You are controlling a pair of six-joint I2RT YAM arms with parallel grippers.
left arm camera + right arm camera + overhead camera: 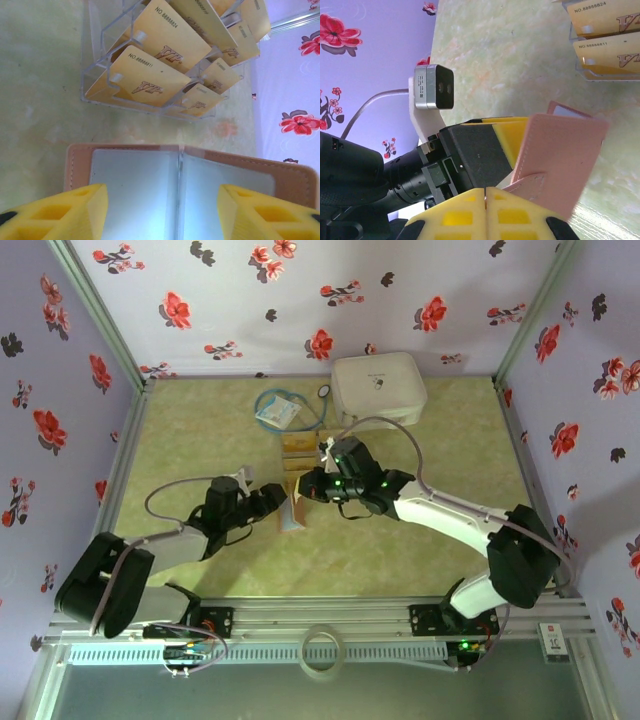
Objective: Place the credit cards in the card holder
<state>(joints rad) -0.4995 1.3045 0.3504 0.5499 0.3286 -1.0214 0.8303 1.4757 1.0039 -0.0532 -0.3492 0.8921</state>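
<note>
The left gripper has its claw wide, one yellow finger on either side of the card holder without pinching it; the card holder stands open near the middle of the table, its grey-blue inside facing that claw; the right gripper is shut on nothing; just beyond, toward the far edge, the credit cards sit in a clear rack.

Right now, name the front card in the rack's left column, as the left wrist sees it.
The card numbered 88888811, in the tier facing the open card holder; 88888824 sits one tier behind it.
</note>
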